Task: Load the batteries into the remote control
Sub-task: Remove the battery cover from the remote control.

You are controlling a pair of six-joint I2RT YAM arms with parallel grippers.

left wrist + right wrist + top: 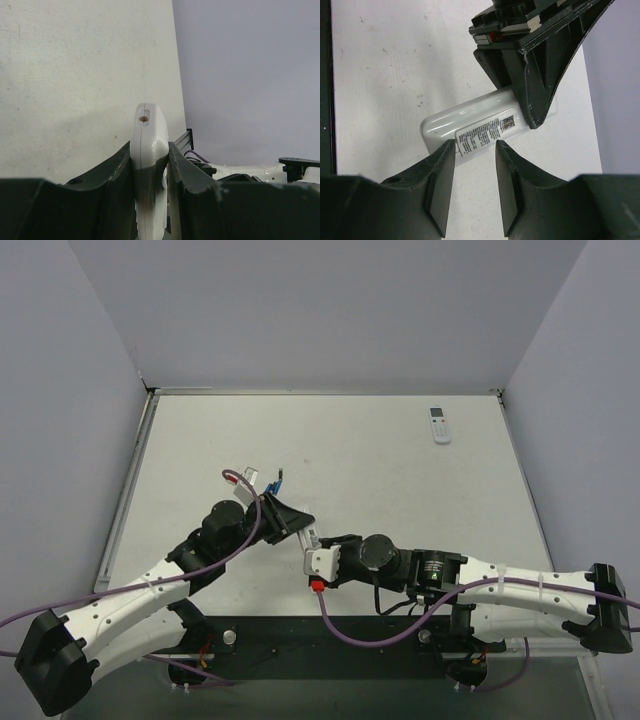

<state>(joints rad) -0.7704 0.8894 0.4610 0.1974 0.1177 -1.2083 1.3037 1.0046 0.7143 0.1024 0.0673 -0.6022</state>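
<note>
My left gripper (296,521) is shut on the remote control (148,150) and holds it edge-on between its fingers, well above the table. In the right wrist view the remote's white back (470,120) with a printed label faces me, its free end pointing left. My right gripper (475,175) is open, with its jaws just short of that labelled end and not touching it. In the top view only a small white part of the remote (311,536) shows between the two grippers. One small blue battery (277,483) lies on the table beside my left wrist. A second battery is right beside it.
Another white remote with a small screen (439,424) lies at the back right of the table (380,470). Grey walls close in the table on three sides. A metal rail (125,490) runs along the left edge.
</note>
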